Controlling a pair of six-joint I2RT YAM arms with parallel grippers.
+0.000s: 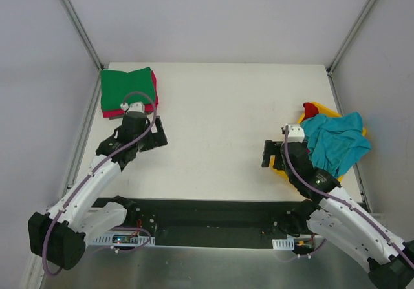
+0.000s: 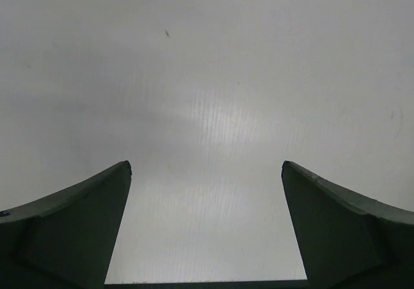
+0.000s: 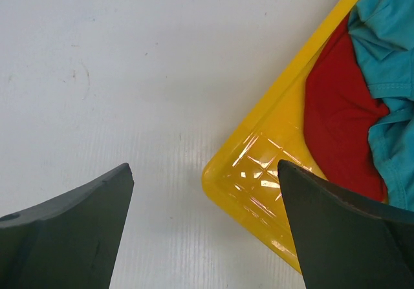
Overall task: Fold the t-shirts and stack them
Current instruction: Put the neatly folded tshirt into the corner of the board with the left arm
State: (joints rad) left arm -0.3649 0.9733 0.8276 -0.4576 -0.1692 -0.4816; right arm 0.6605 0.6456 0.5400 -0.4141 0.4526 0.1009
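A folded green t-shirt [image 1: 127, 89] lies on top of a folded magenta-pink t-shirt [image 1: 154, 90] at the table's back left corner. A crumpled teal-blue t-shirt [image 1: 336, 141] and a red t-shirt [image 1: 311, 110] lie in the yellow bin [image 1: 279, 167] at the right. In the right wrist view the red shirt [image 3: 336, 121] lies under the teal one [image 3: 394, 56] inside the bin [image 3: 259, 172]. My left gripper [image 1: 157, 134] is open and empty just in front of the folded stack. My right gripper [image 1: 266, 153] is open and empty over the bin's near left corner.
The white table [image 1: 220, 121] has grey walls at its back and sides. The left wrist view shows only bare white table [image 2: 207, 108] between the open fingers [image 2: 77, 224].
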